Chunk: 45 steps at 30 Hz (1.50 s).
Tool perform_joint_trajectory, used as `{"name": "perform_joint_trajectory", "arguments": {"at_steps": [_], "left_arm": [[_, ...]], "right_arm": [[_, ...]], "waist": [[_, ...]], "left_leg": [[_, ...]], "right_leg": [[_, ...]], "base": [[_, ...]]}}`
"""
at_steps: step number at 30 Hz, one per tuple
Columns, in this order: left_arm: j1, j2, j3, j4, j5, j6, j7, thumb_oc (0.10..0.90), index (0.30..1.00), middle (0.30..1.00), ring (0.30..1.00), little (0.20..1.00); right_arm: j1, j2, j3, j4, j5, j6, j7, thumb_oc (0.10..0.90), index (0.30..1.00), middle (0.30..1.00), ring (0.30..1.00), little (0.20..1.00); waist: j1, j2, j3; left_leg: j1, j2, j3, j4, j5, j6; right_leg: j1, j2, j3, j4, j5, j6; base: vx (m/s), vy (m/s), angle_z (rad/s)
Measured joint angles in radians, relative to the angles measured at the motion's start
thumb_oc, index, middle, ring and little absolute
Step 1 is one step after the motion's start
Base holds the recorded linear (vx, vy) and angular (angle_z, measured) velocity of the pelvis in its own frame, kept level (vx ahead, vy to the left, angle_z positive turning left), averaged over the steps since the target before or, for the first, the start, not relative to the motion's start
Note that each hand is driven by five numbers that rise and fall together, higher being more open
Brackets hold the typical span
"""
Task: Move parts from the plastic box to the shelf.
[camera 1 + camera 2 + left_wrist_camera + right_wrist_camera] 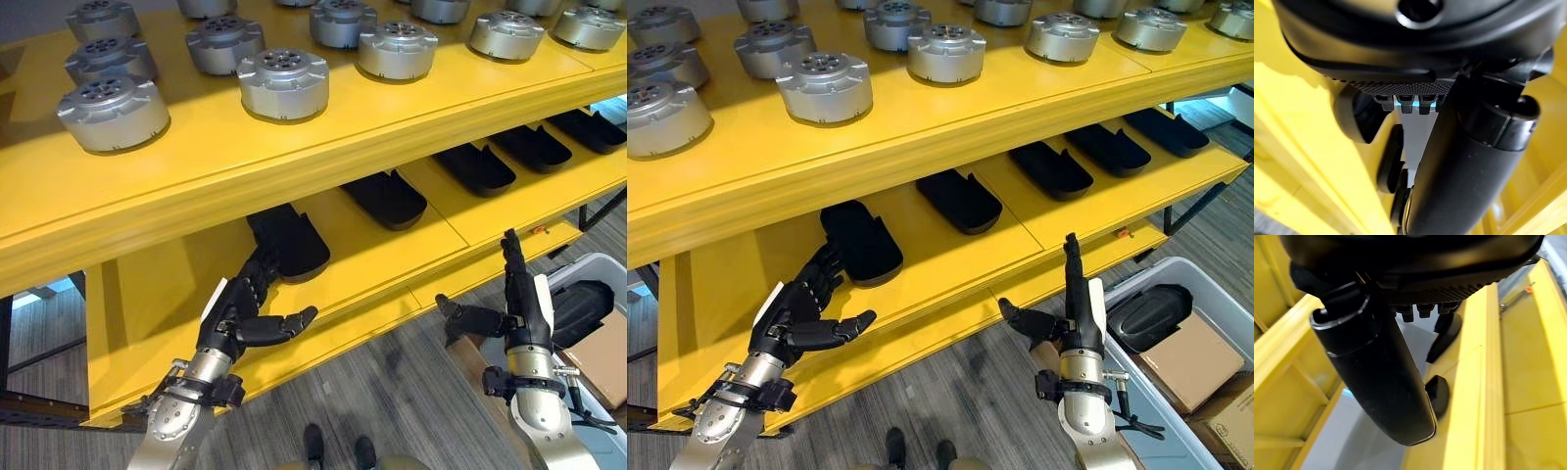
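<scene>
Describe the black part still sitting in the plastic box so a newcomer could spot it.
Start at the yellow shelf; the plastic box stands on the floor at its right end. The black part lies inside beside a cardboard box, the box's one dark, rounded shell.

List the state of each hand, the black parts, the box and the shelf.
Left hand: open, empty, at leftmost black part.
Right hand: open, empty.
Black parts: lying flat in a row.
Plastic box: open, holding one black part.
Shelf: partly filled.

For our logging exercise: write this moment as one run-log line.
left robot hand: open, at black part on lower shelf | right robot hand: open, empty | plastic box: black part inside
</scene>
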<state>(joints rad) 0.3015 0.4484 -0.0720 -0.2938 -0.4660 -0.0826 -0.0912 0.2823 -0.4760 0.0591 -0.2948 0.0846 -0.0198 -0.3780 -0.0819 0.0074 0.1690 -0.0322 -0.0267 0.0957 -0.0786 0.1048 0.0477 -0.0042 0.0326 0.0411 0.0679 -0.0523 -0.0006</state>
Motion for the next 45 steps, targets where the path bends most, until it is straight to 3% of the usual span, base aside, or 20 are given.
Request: {"name": "perform_joint_trajectory", "arguments": {"at_steps": [18, 20, 21, 23, 24, 25, 27, 28, 30, 31, 33, 34, 35, 36, 37, 38, 39, 40, 41, 45], "left_arm": [[0.014, 0.001, -0.017, 0.002, -0.041, 0.040, -0.045, 0.900, 1.000, 1.000, 1.000, 1.000], [0.078, 0.002, 0.001, 0.000, -0.042, 0.023, -0.041, 0.900, 1.000, 1.000, 1.000, 1.000], [0.092, 0.023, 0.000, 0.017, -0.041, 0.023, -0.032, 0.900, 1.000, 1.000, 1.000, 1.000], [0.078, 0.042, -0.005, 0.018, -0.043, 0.021, -0.030, 0.900, 1.000, 1.000, 1.000, 1.000], [0.038, 0.050, -0.007, 0.022, -0.059, 0.019, -0.029, 0.900, 1.000, 1.000, 1.000, 1.000], [0.023, 0.055, -0.011, 0.019, -0.077, 0.016, -0.030, 0.900, 1.000, 1.000, 1.000, 1.000], [-0.004, 0.063, -0.011, 0.011, -0.091, -0.003, -0.034, 0.900, 1.000, 1.000, 1.000, 1.000], [-0.012, 0.071, -0.009, 0.010, -0.121, -0.012, -0.036, 0.900, 1.000, 1.000, 1.000, 1.000], [-0.017, 0.106, 0.004, 0.007, -0.130, -0.033, -0.041, 0.900, 1.000, 1.000, 1.000, 1.000], [-0.021, 0.112, 0.006, 0.010, -0.143, -0.034, -0.042, 0.900, 1.000, 1.000, 1.000, 1.000], [0.019, 0.100, 0.040, 0.000, -0.166, -0.037, -0.027, 0.900, 1.000, 1.000, 1.000, 1.000], [0.051, 0.047, 0.067, -0.009, -0.193, -0.036, -0.013, 0.900, 1.000, 1.000, 1.000, 1.000], [0.074, 0.000, 0.071, -0.020, -0.197, -0.039, -0.002, 0.900, 1.000, 1.000, 1.000, 1.000], [0.082, -0.046, 0.072, -0.030, -0.197, -0.055, 0.007, 0.900, 1.000, 1.000, 1.000, 1.000], [0.107, -0.080, 0.092, -0.053, -0.195, -0.081, 0.012, 0.900, 1.000, 1.000, 1.000, 1.000], [0.117, -0.088, 0.097, -0.050, -0.195, -0.094, 0.018, 0.900, 1.000, 1.000, 1.000, 1.000], [0.117, -0.085, 0.097, -0.039, -0.194, -0.095, 0.019, 0.900, 1.000, 1.000, 1.000, 1.000], [0.101, -0.081, 0.093, -0.019, -0.192, -0.098, 0.018, 0.900, 1.000, 1.000, 1.000, 1.000], [0.081, -0.084, 0.073, 0.002, -0.193, -0.112, 0.019, 0.900, 1.000, 1.000, 1.000, 1.000], [0.014, -0.077, 0.043, 0.021, -0.194, -0.144, 0.013, 0.900, 1.000, 1.000, 1.000, 1.000]], "right_arm": [[0.074, -0.032, -0.002, -0.008, 0.086, 0.000, 0.065, 0.900, 1.000, 1.000, 1.000, 1.000], [0.027, -0.031, 0.028, 0.022, 0.087, -0.018, 0.097, 0.900, 1.000, 1.000, 1.000, 1.000], [0.026, -0.016, 0.035, 0.025, 0.086, -0.059, 0.113, 0.900, 1.000, 1.000, 1.000, 1.000], [0.044, -0.011, 0.035, 0.025, 0.086, -0.087, 0.111, 0.900, 1.000, 1.000, 1.000, 1.000], [0.025, -0.009, 0.031, 0.024, 0.086, -0.098, 0.103, 0.900, 1.000, 1.000, 1.000, 1.000], [0.018, -0.008, 0.031, 0.024, 0.086, -0.112, 0.095, 0.900, 1.000, 1.000, 1.000, 1.000], [-0.011, -0.002, 0.038, 0.023, 0.085, -0.133, 0.095, 0.900, 1.000, 1.000, 1.000, 1.000], [-0.042, 0.000, 0.045, 0.023, 0.079, -0.133, 0.094, 0.900, 1.000, 1.000, 1.000, 1.000], [-0.083, 0.023, 0.048, 0.022, 0.073, -0.147, 0.094, 0.900, 1.000, 1.000, 1.000, 1.000], [-0.106, 0.027, 0.047, 0.025, 0.073, -0.149, 0.093, 0.900, 1.000, 1.000, 1.000, 1.000], [-0.158, 0.032, 0.053, 0.023, 0.073, -0.147, 0.099, 0.900, 1.000, 1.000, 1.000, 1.000], [-0.165, 0.019, 0.046, 0.012, 0.072, -0.150, 0.102, 0.900, 1.000, 1.000, 1.000, 1.000], [-0.152, 0.007, 0.047, 0.011, 0.073, -0.149, 0.090, 0.900, 1.000, 1.000, 1.000, 1.000], [-0.149, -0.057, 0.050, 0.011, 0.072, -0.148, 0.085, 0.900, 1.000, 1.000, 1.000, 1.000], [-0.153, -0.089, 0.055, 0.022, 0.073, -0.145, 0.084, 0.900, 1.000, 1.000, 1.000, 1.000], [-0.160, -0.083, 0.054, 0.053, 0.073, -0.148, 0.074, 0.900, 1.000, 1.000, 1.000, 1.000], [-0.180, -0.078, 0.061, 0.103, 0.074, -0.148, 0.065, 0.900, 1.000, 1.000, 1.000, 1.000], [-0.207, -0.070, 0.064, 0.179, 0.075, -0.145, 0.044, 0.900, 1.000, 1.000, 1.000, 1.000], [-0.210, -0.088, 0.063, 0.218, 0.076, -0.133, 0.033, 0.900, 1.000, 1.000, 1.000, 1.000], [-0.063, -0.077, 0.020, 0.162, 0.076, -0.104, 0.018, 0.900, 1.000, 1.000, 1.000, 1.000]], "waist": [[-0.026, -0.013, -0.005], [0.006, -0.018, -0.008], [0.018, -0.038, -0.007], [0.005, -0.061, -0.010], [0.020, -0.053, -0.002], [0.035, -0.041, 0.005], [0.078, -0.023, 0.016], [0.106, -0.029, 0.014], [0.132, -0.059, 0.019], [0.143, -0.058, 0.025], [0.173, -0.053, 0.031], [0.173, -0.025, 0.039], [0.159, -0.005, 0.037], [0.142, 0.020, 0.039], [0.147, -0.020, 0.031], [0.140, -0.035, 0.025], [0.144, -0.035, 0.024], [0.151, -0.043, 0.025], [0.140, -0.038, 0.026], [0.064, -0.025, 0.023]], "left_leg": [[0.019, -0.014, 0.123, 0.000, -0.014, 0.007], [0.021, 0.030, 0.249, 0.000, -0.008, 0.031], [0.036, 0.040, 0.276, 0.001, -0.012, 0.039], [0.032, 0.039, 0.275, 0.001, 0.001, 0.050], [-0.004, 0.073, 0.283, 0.038, 0.005, 0.046], [-0.017, 0.094, 0.282, 0.053, 0.009, 0.040], [-0.026, 0.137, 0.283, 0.066, 0.012, 0.033], [-0.030, 0.151, 0.285, 0.066, 0.024, 0.007], [-0.061, 0.148, 0.241, 0.067, 0.014, -0.037], [-0.067, 0.158, 0.202, 0.054, 0.024, -0.064], [-0.065, 0.233, 0.198, 0.019, 0.064, -0.120], [-0.055, 0.303, 0.189, 0.000, 0.098, -0.144], [-0.059, 0.342, 0.157, 0.003, 0.058, -0.128], [-0.089, 0.362, 0.097, 0.016, 0.037, -0.101], [-0.087, 0.373, 0.110, 0.009, 0.018, -0.094], [-0.083, 0.380, 0.069, 0.009, -0.042, -0.082], [-0.089, 0.371, -0.006, 0.014, -0.063, -0.060], [-0.090, 0.315, -0.061, 0.061, -0.024, -0.056], [-0.108, 0.241, -0.080, 0.137, -0.018, -0.049], [-0.060, -0.040, -0.013, 0.236, -0.161, -0.028]], "right_leg": [[-0.027, -0.018, 0.139, -0.043, 0.055, 0.050], [-0.024, -0.063, -0.021, -0.095, 0.047, 0.044], [-0.025, -0.126, -0.099, -0.013, 0.027, 0.085], [-0.007, -0.192, -0.069, 0.074, 0.022, 0.152], [-0.100, -0.220, -0.087, 0.329, -0.020, 0.171], [-0.122, -0.251, -0.107, 0.419, -0.027, 0.159], [-0.061, -0.331, -0.140, 0.398, -0.023, 0.166], [-0.022, -0.383, -0.140, 0.367, -0.012, 0.183], [0.007, -0.398, -0.136, 0.298, 0.089, 0.161], [0.010, -0.387, -0.147, 0.276, 0.050, 0.188], [0.034, -0.305, -0.232, 0.160, -0.020, 0.171], [0.052, -0.233, -0.260, 0.101, -0.047, 0.162], [0.045, -0.175, -0.270, 0.113, -0.042, 0.141], [-0.043, -0.159, -0.291, 0.290, -0.104, 0.082], [-0.143, -0.131, -0.253, 0.442, -0.210, -0.018], [-0.170, -0.108, -0.227, 0.458, -0.225, -0.021], [-0.188, -0.088, -0.209, 0.451, -0.224, -0.046], [-0.216, -0.064, -0.171, 0.425, -0.194, -0.093], [-0.214, -0.054, -0.154, 0.372, -0.144, -0.090], [-0.150, -0.020, -0.119, 0.147, 0.027, -0.092]], "base": [[-0.10, 0.085, -0.25], [-0.26, -0.098, -1.45], [-0.40, -0.233, -1.16], [-0.43, -0.372, -0.19], [-0.27, -0.343, -0.11], [-0.36, -0.516, -0.23], [-0.43, -0.657, -0.27], [-0.39, -0.643, -0.22], [-0.30, -0.527, -0.16], [-0.23, -0.385, -0.27], [-0.28, -0.408, -0.78], [-0.41, -0.492, -0.97], [-0.42, -0.508, -0.74], [-0.35, -0.437, -0.69], [-0.22, -0.285, -0.72], [-0.25, -0.324, -0.87], [-0.21, -0.233, -1.14], [-0.22, -0.248, -1.15], [-0.18, -0.197, -1.08], [-0.07, -0.165, -0.34]]}}
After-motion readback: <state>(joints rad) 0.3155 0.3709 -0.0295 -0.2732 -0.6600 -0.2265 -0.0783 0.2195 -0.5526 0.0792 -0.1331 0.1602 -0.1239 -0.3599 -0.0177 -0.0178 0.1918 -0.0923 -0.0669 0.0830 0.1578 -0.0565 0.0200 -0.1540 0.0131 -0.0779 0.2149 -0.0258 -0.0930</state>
